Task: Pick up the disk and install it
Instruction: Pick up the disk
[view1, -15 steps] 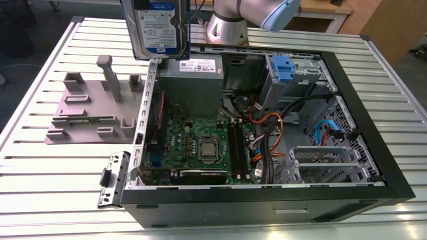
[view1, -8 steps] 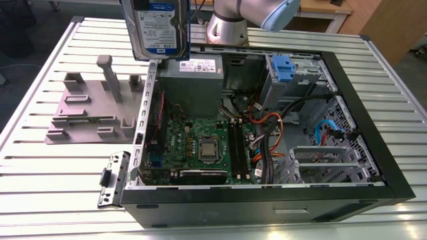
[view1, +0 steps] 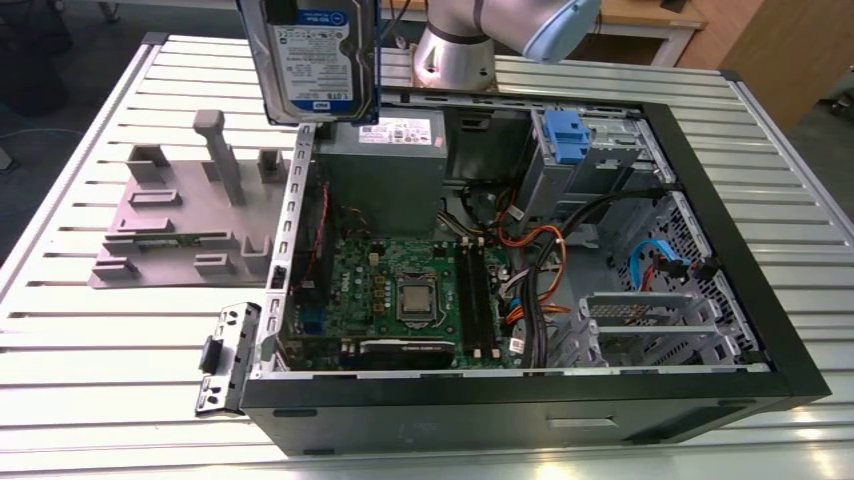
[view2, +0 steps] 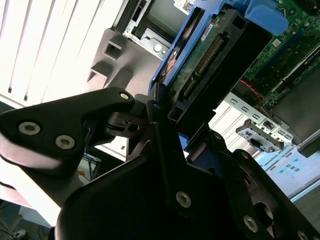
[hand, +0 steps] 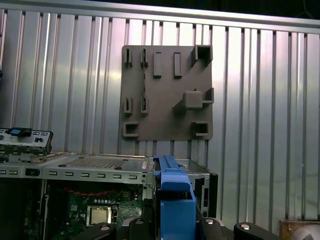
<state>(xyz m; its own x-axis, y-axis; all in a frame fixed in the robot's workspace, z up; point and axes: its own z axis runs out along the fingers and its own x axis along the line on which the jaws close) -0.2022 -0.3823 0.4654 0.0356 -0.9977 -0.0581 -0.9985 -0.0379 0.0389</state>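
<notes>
jaws: closing on the disk (view1: 320, 60) and clamping its blue bracket from both sides, as both wrist views are showing.
disk position: hanging clear above the case (view1: 787, 330), over its far corner on the exterior view's left.
disk axis: long axis is standing upright and running straight out from the jaws toward the case; the label is facing the exterior camera.
disk in the second wrist view: the disk (view2: 210, 55) is showing its circuit side and connector edge.
case: lying on its side on the desk (view1: 80, 350), open face up.
case contents: holding the board (view1: 400, 290), loose cables, a grey box (view1: 387, 150) directly under the disk, and a drive cage (view1: 567, 135) with a blue piece in it at the far side.
stand (view1: 174, 220): sitting on the desk just beside the case, on the exterior view's left, carrying a thin memory stick.
progress: the pick-up is looking done; the disk is not yet sitting inside the case.
</notes>
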